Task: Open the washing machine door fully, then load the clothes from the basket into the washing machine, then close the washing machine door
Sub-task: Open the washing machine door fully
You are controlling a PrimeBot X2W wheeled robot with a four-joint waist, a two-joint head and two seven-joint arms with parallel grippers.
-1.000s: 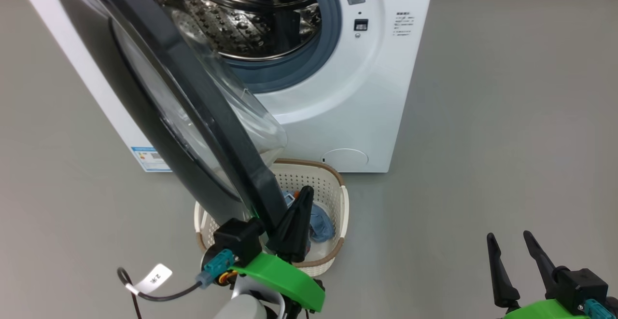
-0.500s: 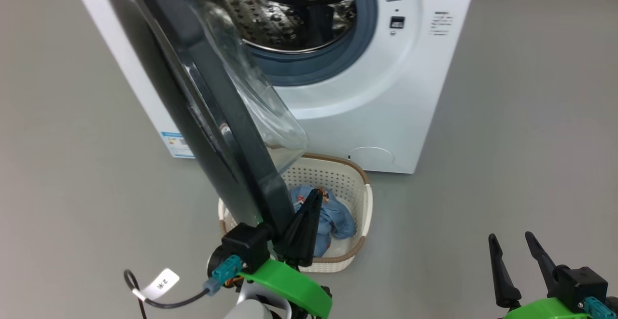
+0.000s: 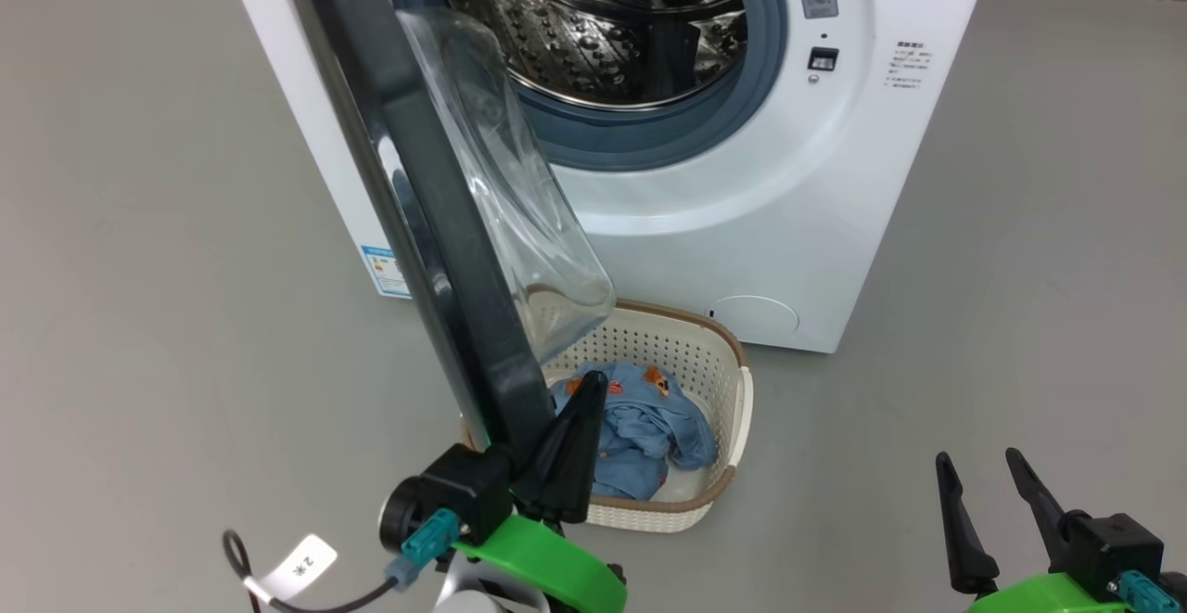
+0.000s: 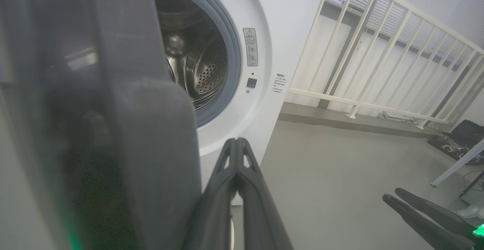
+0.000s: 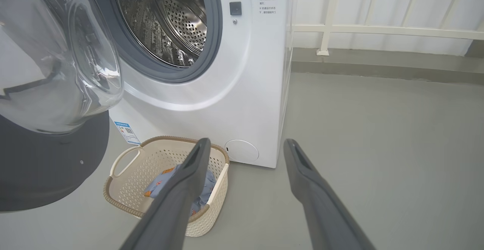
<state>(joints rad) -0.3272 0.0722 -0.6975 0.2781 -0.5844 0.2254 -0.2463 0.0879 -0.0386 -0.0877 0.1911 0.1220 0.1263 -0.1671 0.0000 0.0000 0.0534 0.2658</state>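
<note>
The white washing machine (image 3: 705, 223) stands with its steel drum exposed. Its black door (image 3: 436, 251) hangs open and edge-on, and the glass bowl (image 3: 519, 196) bulges over the basket. My left gripper (image 3: 589, 386) is shut with nothing in it; it rests beside the door's lower inner rim (image 4: 159, 159), fingers pressed together (image 4: 236, 144). The cream basket (image 3: 737, 409) sits on the floor before the machine, with the light blue clothes (image 3: 649, 427) inside. My right gripper (image 3: 976, 457) is open at the lower right, apart from everything, and looks at the basket (image 5: 121, 159) and clothes (image 5: 162, 182).
A grey floor runs all around, with free room to the right of the machine. A white railing (image 4: 378, 53) stands behind on the right. A table leg (image 4: 457, 163) and dark gear lie at the far right. A tagged cable (image 3: 306, 567) hangs by my left wrist.
The head camera has shifted, moving the whole picture rightward. The door has swung wider, now nearly edge-on, with my left gripper following its lower rim, and more of the basket and clothes shows. The right gripper is unchanged.
</note>
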